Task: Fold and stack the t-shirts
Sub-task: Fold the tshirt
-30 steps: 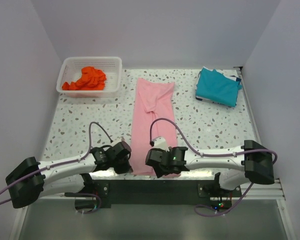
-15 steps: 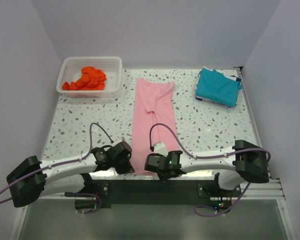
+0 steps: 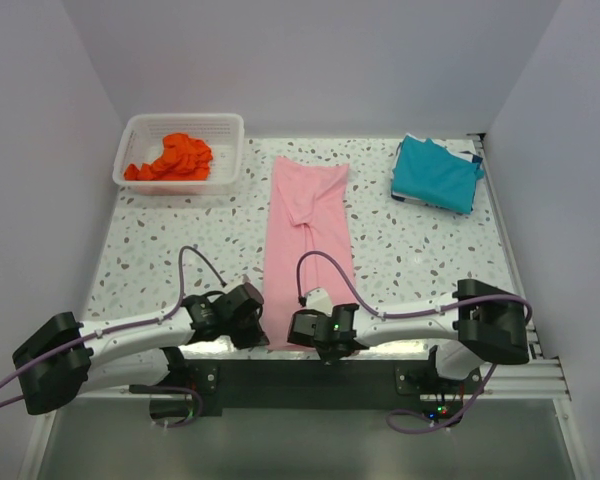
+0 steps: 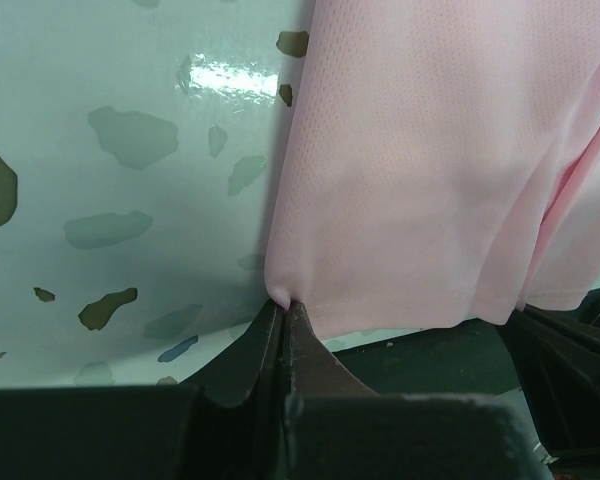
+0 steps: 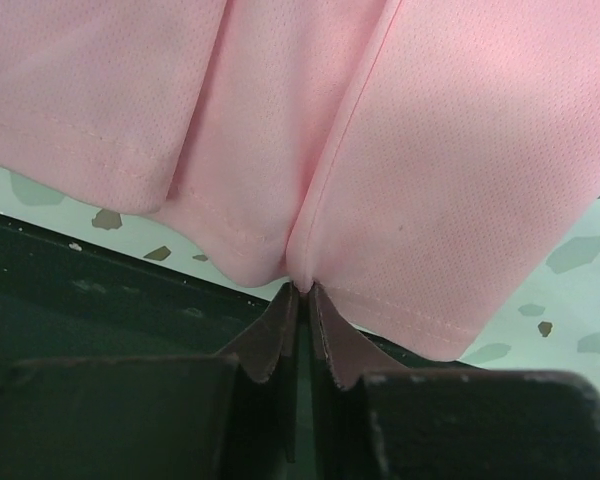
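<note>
A light pink t-shirt [image 3: 305,235] lies as a long narrow strip down the middle of the table. My left gripper [image 4: 283,303] is shut on the shirt's [image 4: 420,170] near left hem corner. My right gripper [image 5: 302,287] is shut on a pinch of the pink shirt's [image 5: 460,150] near hem, close to its right side. Both grippers [image 3: 248,322] [image 3: 318,332] sit at the table's near edge. A teal blue t-shirt [image 3: 436,173] lies folded at the back right. An orange-red t-shirt [image 3: 172,158] is crumpled in the basket.
The white mesh basket [image 3: 228,150] stands at the back left corner. Something white shows under the teal shirt's edge. The speckled table's [image 3: 170,235] near edge meets a dark rail beneath both grippers. Walls close in on three sides.
My right gripper has come down at the near hem and shut on the pink cloth. The left gripper has stayed shut on its corner.
</note>
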`<state>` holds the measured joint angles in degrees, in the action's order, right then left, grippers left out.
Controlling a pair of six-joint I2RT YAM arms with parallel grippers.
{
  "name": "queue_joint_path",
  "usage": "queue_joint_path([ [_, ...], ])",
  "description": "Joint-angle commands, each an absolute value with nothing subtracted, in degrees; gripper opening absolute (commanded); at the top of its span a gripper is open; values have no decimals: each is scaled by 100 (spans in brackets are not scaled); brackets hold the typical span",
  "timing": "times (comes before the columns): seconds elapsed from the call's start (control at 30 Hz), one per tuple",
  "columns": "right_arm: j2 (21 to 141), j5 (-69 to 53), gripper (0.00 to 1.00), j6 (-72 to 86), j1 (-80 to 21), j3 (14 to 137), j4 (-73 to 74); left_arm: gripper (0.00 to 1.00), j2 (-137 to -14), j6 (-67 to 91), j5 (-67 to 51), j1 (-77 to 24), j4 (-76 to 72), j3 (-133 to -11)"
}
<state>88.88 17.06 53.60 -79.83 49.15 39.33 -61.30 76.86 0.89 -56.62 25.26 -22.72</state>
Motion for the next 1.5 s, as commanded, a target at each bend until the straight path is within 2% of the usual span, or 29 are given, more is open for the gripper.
queue_joint_path([
  [0.0,8640,1793,5,5388,-8007,4957,3955,0,-6240,7699,237,-5713,2936,-2030],
  [0.33,8130,1380,7,5001,-8007,5045,4316,0,-6197,7734,255,-5722,3076,-2048],
  [0.5,7937,1300,0,4887,-8007,5150,4105,0,-6108,7734,281,-5774,3208,-2109],
  [0.77,7392,1529,0,4887,-7998,5440,4692,0,-6065,7691,369,-5853,3542,-2329],
  [0.9,7295,1284,0,4843,-8007,5379,4317,0,-6073,7655,387,-5880,3560,-2391],
  [1.07,7689,739,0,4773,-7998,5273,3394,0,-6091,7655,396,-5915,3551,-2470],
  [1.3,8665,825,0,4737,-8007,5440,2812,0,-6003,7708,413,-5976,3603,-2443],
  [1.4,9061,993,9,4772,-8007,5616,3006,0,-5986,7717,431,-5985,3612,-2435],
  [1.47,9088,950,25,4737,-8007,5616,2919,0,-5968,7708,431,-5977,3604,-2426],
])
